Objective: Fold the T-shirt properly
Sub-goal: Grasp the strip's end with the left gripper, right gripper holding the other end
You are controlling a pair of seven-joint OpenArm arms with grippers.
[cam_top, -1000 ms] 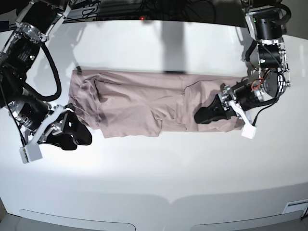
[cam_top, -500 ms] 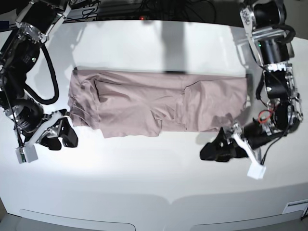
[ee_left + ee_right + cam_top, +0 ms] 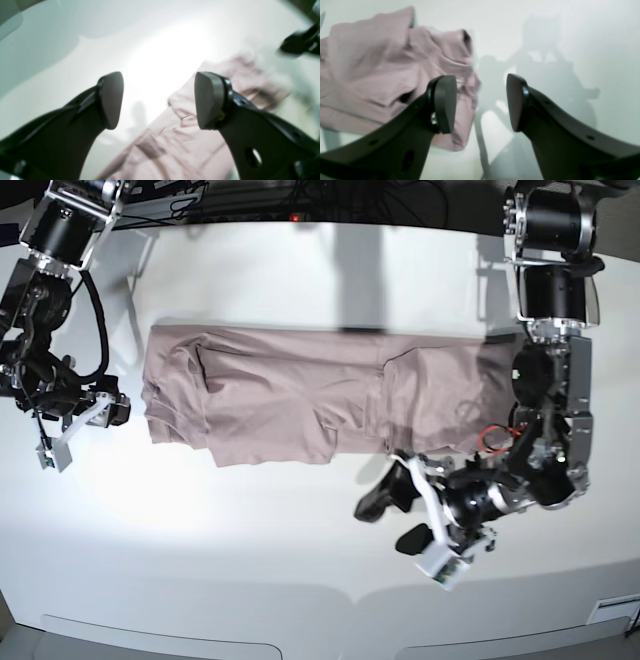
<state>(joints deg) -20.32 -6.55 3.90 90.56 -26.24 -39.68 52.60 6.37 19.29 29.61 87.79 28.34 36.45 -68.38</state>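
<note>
The pink-mauve T-shirt (image 3: 320, 395) lies folded into a long band across the white table (image 3: 250, 560), with sleeves tucked in and creases near its left end. My left gripper (image 3: 393, 520) is open and empty, hovering just in front of the shirt's lower right edge. In the left wrist view the left gripper (image 3: 158, 100) has its jaws wide apart, with the shirt (image 3: 190, 142) beyond them. My right gripper (image 3: 116, 412) is beside the shirt's left end. In the right wrist view the right gripper (image 3: 481, 102) is open and empty, with the shirt's bunched end (image 3: 370, 72) to the left of its fingers.
Dark cables and gear (image 3: 300, 195) run along the table's far edge. The arm bases stand at the back left (image 3: 70, 220) and back right (image 3: 550, 230). A panel seam curves along the table's front (image 3: 350, 595).
My left gripper has come off the shirt's right part and swung forward and left to the front of the shirt. My right gripper has drawn back and down to the shirt's left end. The shirt lies still.
</note>
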